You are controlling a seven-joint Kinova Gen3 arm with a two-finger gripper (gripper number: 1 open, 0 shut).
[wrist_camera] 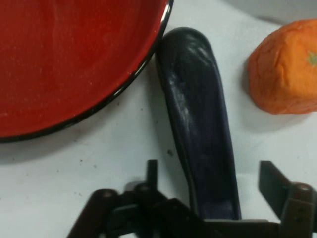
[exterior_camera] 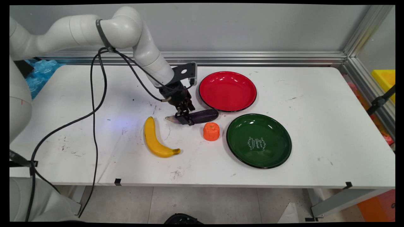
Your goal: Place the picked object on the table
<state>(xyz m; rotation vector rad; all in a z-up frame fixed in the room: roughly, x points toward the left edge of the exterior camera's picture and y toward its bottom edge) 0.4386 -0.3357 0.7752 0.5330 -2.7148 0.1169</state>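
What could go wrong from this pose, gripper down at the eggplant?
1. The gripper stands open astride the eggplant near its stem end, not its middle; if gripped and lifted there, the long end might droop or twist.
2. The eggplant's far tip lies right at the red plate rim; any push along it could nudge the plate.
3. The orange sits close beside; a sideways swing may knock it.
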